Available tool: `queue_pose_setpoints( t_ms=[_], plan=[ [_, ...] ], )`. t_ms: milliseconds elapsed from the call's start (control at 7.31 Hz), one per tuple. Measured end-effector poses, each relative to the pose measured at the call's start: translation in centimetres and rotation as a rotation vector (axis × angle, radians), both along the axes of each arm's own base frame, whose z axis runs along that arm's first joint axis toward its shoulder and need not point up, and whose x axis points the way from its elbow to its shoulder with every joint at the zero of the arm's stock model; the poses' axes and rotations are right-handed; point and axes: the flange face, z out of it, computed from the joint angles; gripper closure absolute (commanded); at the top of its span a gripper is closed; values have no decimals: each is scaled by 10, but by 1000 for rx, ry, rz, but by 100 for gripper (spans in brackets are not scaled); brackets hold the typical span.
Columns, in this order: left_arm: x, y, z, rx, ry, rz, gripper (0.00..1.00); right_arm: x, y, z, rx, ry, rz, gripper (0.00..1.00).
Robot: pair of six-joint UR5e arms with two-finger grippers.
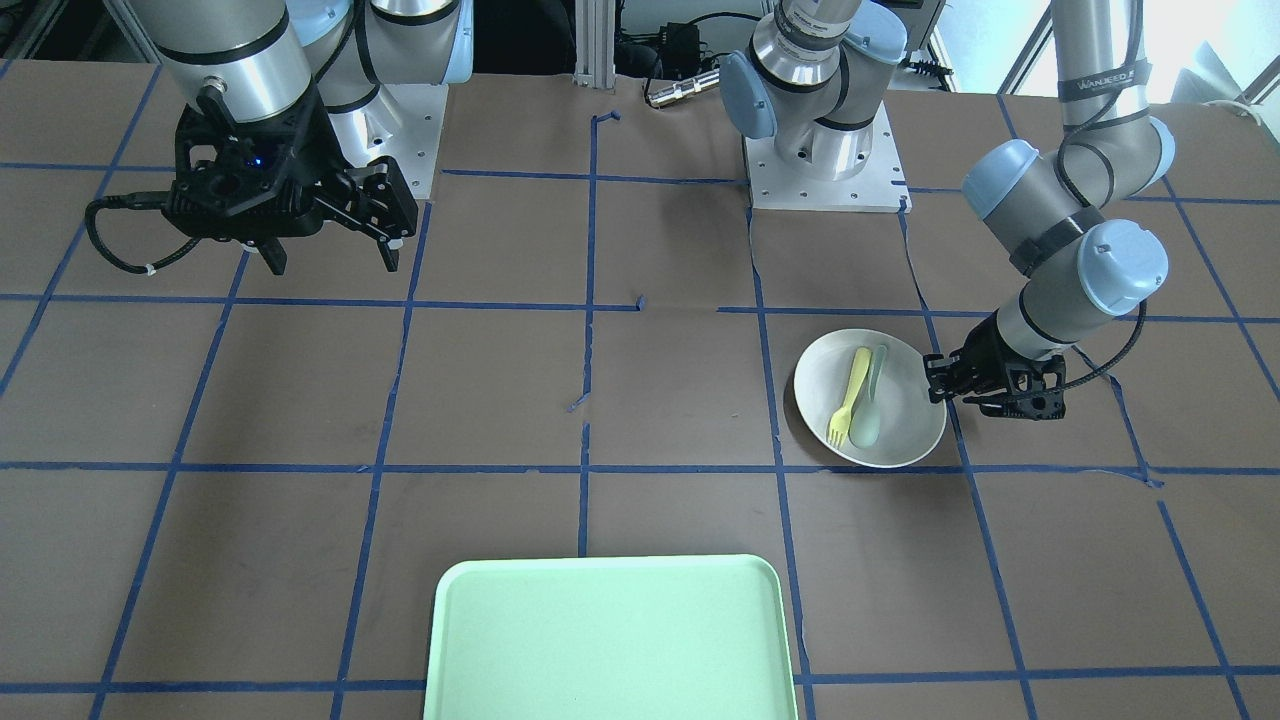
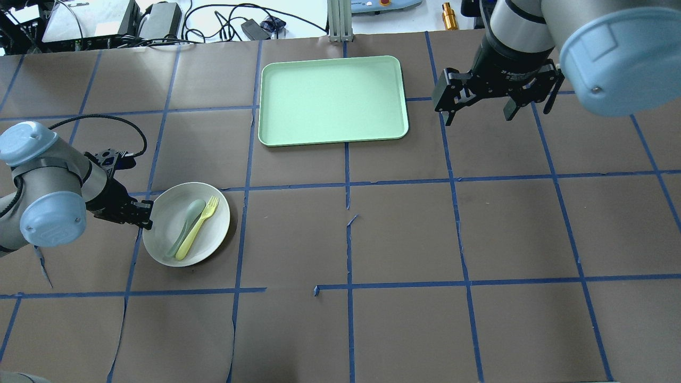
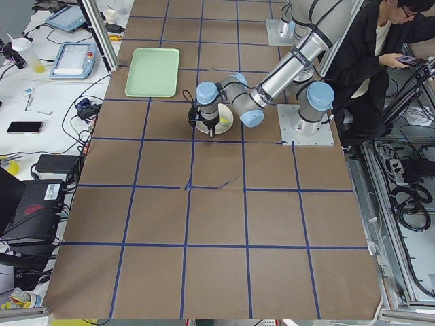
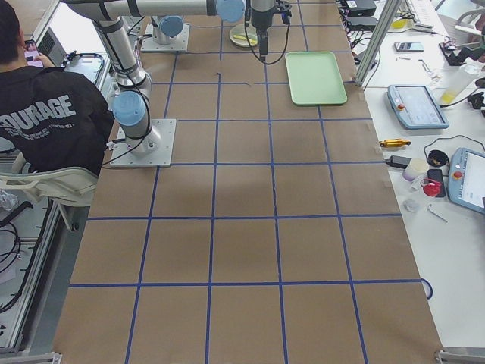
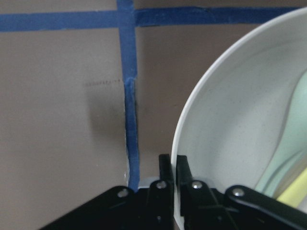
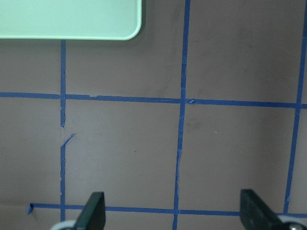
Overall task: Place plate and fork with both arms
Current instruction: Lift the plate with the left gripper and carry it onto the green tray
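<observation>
While the left tool [image 2: 147, 216] pinches the left rim of the plate [image 2: 212, 235], its two fingers [image 5: 165, 173] stand almost together, one on the outer side of the rim and one just inside it. That plate is round and off-white, and it sits on the robot's left side of the table [image 2: 404, 239], close to a crossing of blue tape lines [image 2: 457, 178]. Whether its underside rests fully on the table or is tipped slightly up, the views do not settle.

Inside the plate lies the fork [image 2: 197, 228], pale yellow, with its tines pointing away from the robot and its handle angled back toward the near rim. Just beside it, on the side nearer the left tool, lies a grey-green spoon [image 2: 183, 232], running almost parallel and seemingly touching the fork along part of its length.

Across the table the right tool [image 2: 479, 115] hangs above the bare surface, pointing down, its fingers [image 6: 94, 212] spread wide with nothing between them. It is near the right-hand short edge of the mint-green tray [image 2: 332, 98] but not over it. This tray lies flat at the far middle of the table, well apart from the plate.
</observation>
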Motion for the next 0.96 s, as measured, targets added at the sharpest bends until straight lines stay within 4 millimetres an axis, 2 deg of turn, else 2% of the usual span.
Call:
queue_pose_setpoints(
  t_ms=[410, 684, 957],
  plan=[
    [-13, -41, 30, -71, 164, 125, 100, 0, 0, 0, 1, 0, 0, 0],
    [-45, -76, 44, -98, 246, 183, 100, 0, 0, -1, 1, 0, 0, 0],
    [-89, -133, 60, -112, 272, 225, 100, 0, 0, -1, 1, 0, 1, 0]
  ],
)
